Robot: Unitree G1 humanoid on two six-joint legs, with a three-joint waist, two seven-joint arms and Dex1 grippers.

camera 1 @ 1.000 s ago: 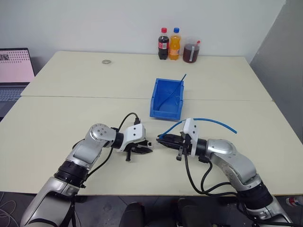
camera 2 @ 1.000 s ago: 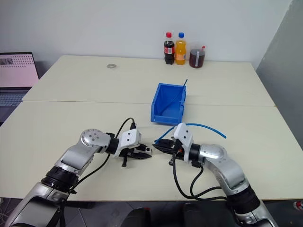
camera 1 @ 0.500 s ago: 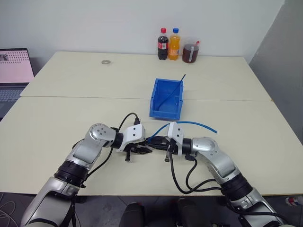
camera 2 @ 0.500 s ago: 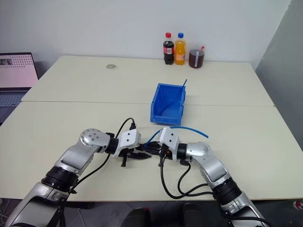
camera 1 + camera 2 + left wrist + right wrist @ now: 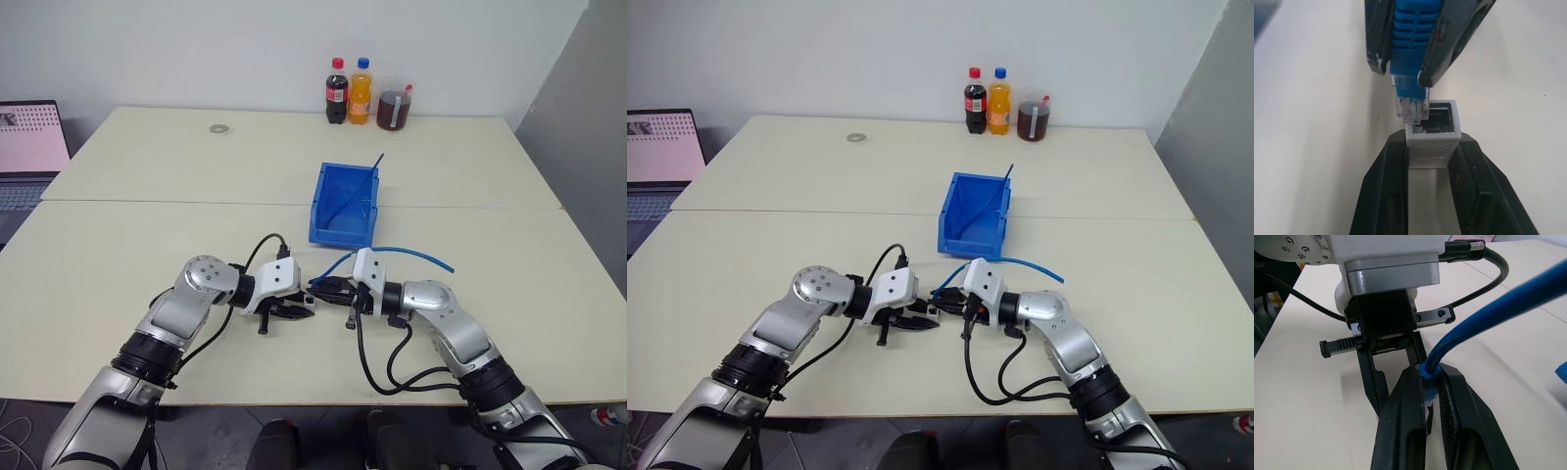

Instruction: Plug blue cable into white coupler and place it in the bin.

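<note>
My right gripper (image 5: 323, 288) has closed in, clenching the blue cable (image 5: 1411, 93) against the white coupler (image 5: 1432, 132) that my left gripper (image 5: 302, 311) grasps for mating.

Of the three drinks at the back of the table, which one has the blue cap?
The middle one, the orange soda bottle. The cola bottle on its left has a red cap, and the container of dark drink on its right is a wider jar with a straw.

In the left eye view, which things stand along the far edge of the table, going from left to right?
Small metal ring → cola bottle with red cap → orange soda bottle with blue cap → jar of dark liquid.
</note>
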